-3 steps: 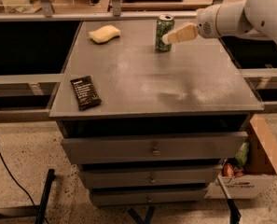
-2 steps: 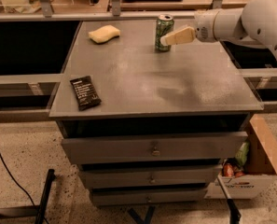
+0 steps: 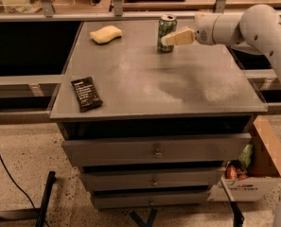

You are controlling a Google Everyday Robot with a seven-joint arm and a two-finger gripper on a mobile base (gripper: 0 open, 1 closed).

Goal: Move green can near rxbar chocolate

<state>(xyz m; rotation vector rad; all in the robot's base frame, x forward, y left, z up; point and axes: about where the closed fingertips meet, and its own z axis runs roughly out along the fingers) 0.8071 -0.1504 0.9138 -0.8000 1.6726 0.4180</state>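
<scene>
Gripper (image 3: 168, 39) was at can's (image 3: 166, 25) right side, back of table (image 3: 178, 89), apparently lined up to grab it; grip state can't tell. Rxbar (image 3: 86, 93) lay well apart, front-left

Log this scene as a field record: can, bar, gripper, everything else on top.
green can: upright, far side of the table, right of centre
rxbar chocolate: lying flat near the front left corner, well apart from the can
gripper: at the can's lower right side, reaching in from the right
sponge: pale yellow, far left, left of the can
table: grey top, drawers below
task state: can not yet near the bar
</scene>
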